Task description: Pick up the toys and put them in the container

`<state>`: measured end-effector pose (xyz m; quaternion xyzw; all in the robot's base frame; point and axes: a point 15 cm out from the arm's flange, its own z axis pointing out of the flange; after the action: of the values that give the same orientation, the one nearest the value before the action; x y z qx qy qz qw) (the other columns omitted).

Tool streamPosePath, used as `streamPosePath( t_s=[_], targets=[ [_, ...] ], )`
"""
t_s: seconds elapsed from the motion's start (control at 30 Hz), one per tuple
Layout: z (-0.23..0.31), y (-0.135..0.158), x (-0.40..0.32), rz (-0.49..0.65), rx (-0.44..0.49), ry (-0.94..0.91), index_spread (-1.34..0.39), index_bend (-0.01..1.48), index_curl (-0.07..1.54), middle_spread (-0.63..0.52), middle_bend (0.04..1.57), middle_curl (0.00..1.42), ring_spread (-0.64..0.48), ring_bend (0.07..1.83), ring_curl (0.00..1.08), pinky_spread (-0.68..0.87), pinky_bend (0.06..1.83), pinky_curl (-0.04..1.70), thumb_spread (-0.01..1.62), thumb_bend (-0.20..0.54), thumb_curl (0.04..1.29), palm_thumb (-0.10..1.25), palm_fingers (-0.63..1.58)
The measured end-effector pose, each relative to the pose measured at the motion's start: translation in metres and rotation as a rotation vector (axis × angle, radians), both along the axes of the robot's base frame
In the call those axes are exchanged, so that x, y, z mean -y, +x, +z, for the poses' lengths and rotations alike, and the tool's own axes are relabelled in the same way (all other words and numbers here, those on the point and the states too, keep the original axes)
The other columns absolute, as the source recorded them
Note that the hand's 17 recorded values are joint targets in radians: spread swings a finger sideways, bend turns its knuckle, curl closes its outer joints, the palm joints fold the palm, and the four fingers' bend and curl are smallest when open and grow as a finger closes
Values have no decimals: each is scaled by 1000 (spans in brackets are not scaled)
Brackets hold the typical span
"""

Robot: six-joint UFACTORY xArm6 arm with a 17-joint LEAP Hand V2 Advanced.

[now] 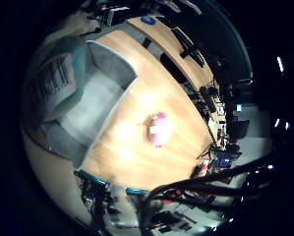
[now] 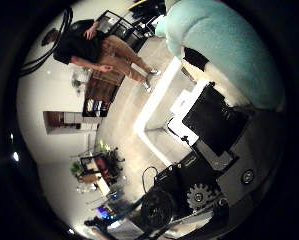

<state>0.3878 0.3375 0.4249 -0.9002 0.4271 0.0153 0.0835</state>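
Holding one teal plush toy (image 2: 229,45), the hand (image 2: 209,125) hovers over one grey container (image 1: 95,105); one pink toy (image 1: 159,130) lies beside it.

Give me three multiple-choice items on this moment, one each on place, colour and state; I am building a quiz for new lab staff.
1. Where does the pink toy lie?
A. in the grey container
B. on the wooden table
C. on the floor

2. What colour is the container?
A. grey
B. red
C. yellow

3. Is the pink toy held?
A. yes, the hand grips it
B. no, it lies free
C. a person holds it

Answers: 1 B, it rests on the wooden table beside the container. 2 A, its walls are grey. 3 B, nothing touches it.
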Motion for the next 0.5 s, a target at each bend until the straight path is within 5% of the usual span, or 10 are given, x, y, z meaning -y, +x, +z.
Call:
streamPosePath(
  t_s=[0.5],
  targets=[
    [-13,8,-7,13,1,-5,-641,243,793,-409,862,634,-344,1168,468,-597,977,401,1039,-39,500,924,1205]
  ],
)
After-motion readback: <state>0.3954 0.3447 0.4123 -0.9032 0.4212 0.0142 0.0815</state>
